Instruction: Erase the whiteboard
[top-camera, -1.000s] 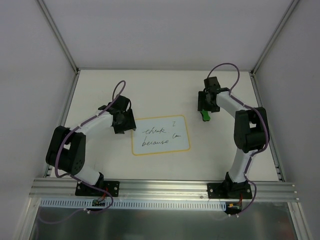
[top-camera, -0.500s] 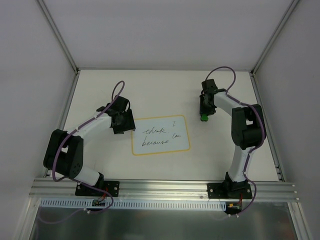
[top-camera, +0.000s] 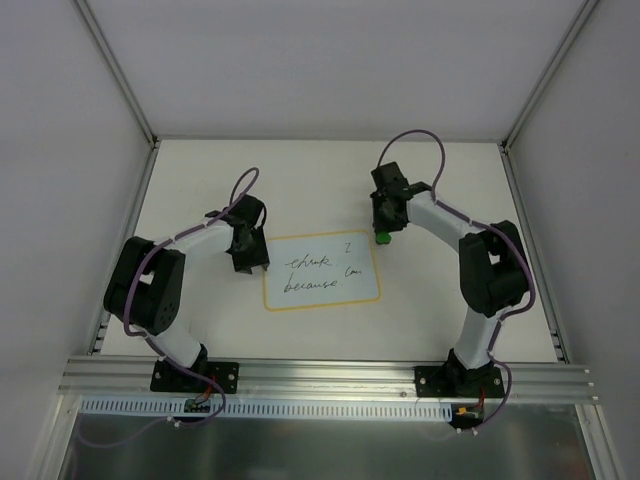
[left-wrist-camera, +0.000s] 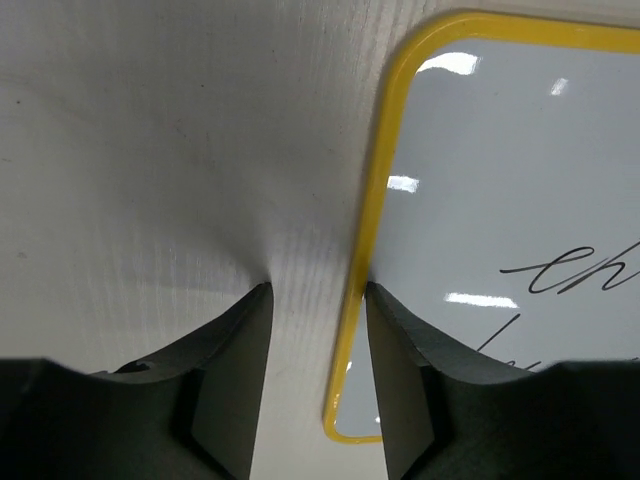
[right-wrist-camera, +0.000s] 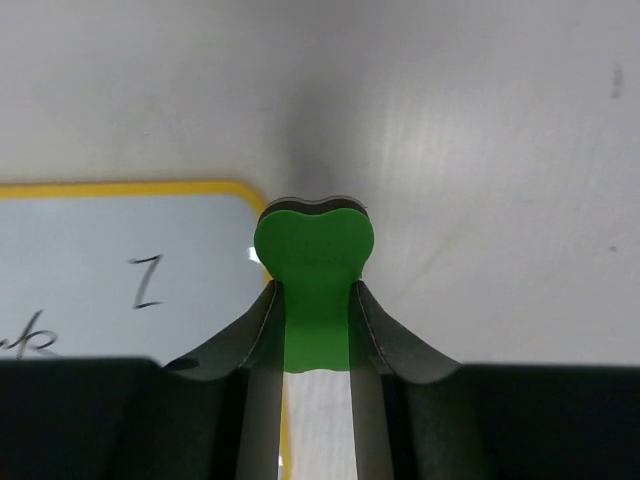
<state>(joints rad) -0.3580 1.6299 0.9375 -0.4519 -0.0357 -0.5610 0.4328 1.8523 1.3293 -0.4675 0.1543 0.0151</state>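
Note:
The whiteboard, white with a yellow border and black handwriting, lies flat at the table's middle. My left gripper points down at its left edge. In the left wrist view the left gripper is open and straddles the yellow border of the whiteboard, one finger over the table and one over the board. My right gripper hovers by the board's top right corner. In the right wrist view the right gripper is shut on a green block, whose far end sticks out past the fingertips.
The white table is boxed in by white walls with metal posts at the back and sides. An aluminium rail carrying both arm bases runs along the near edge.
The right arm has swung left with the green block, from the table's right side to the board's top right corner. The left gripper has lowered at the board's left edge and its jaws have narrowed.

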